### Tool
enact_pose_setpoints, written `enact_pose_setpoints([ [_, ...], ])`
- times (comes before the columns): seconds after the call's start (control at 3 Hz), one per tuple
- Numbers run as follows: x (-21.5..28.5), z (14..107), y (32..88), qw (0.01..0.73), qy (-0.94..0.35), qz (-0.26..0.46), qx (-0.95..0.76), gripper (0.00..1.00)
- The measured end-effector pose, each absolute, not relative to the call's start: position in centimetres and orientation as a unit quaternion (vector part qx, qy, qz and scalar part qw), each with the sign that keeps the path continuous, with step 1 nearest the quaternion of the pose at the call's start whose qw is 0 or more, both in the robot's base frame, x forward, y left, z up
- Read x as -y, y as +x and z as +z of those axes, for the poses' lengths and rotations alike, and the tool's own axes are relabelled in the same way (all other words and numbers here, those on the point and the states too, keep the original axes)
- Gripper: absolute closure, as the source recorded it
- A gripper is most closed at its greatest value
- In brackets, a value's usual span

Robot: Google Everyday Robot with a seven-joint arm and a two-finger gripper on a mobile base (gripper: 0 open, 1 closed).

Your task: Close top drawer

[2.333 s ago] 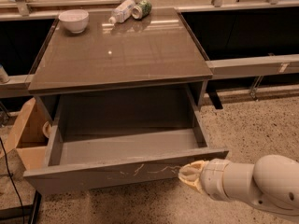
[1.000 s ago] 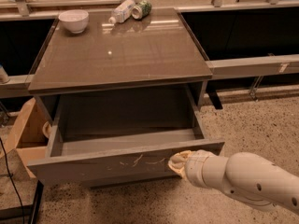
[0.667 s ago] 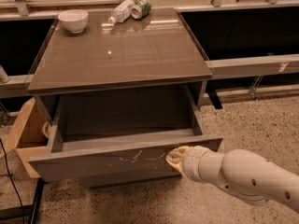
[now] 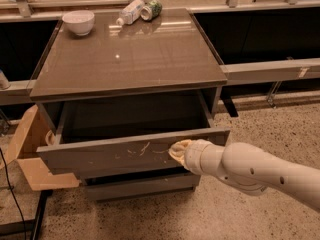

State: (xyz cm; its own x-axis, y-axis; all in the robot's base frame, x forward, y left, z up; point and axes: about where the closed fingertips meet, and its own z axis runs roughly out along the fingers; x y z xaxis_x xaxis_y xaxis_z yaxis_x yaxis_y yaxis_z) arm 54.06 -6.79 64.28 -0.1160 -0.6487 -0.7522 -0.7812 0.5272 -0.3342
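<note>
The top drawer is a wide grey-brown drawer with pale scratch marks on its flat front. It stands partly open under the cabinet top, its dark inside showing. My gripper comes in from the lower right on a white arm and presses against the right part of the drawer front, just right of the scratches.
The grey cabinet carries a white bowl, a lying plastic bottle and a green can at its back edge. A plain lower drawer front sits below. A cardboard box stands at the left. Speckled floor lies at the right.
The drawer has slid back into the cabinet, from wide open to partly open. My gripper moved left along the front and forward with it.
</note>
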Motion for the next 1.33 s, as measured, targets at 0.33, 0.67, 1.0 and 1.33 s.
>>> enact_pose_setpoints([
  [0.33, 5.6, 64.2, 56.4, 0.467, -0.486, 0.074, -0.735, 1.0],
  [0.67, 4.4, 64.2, 58.7, 0.473, -0.49, 0.076, -0.729, 1.0],
  [1.0, 3.2, 63.8, 60.8, 0.472, -0.497, 0.079, -0.723, 1.0],
  [1.33, 1.5, 63.5, 62.5, 0.47, -0.512, 0.086, -0.714, 1.0],
])
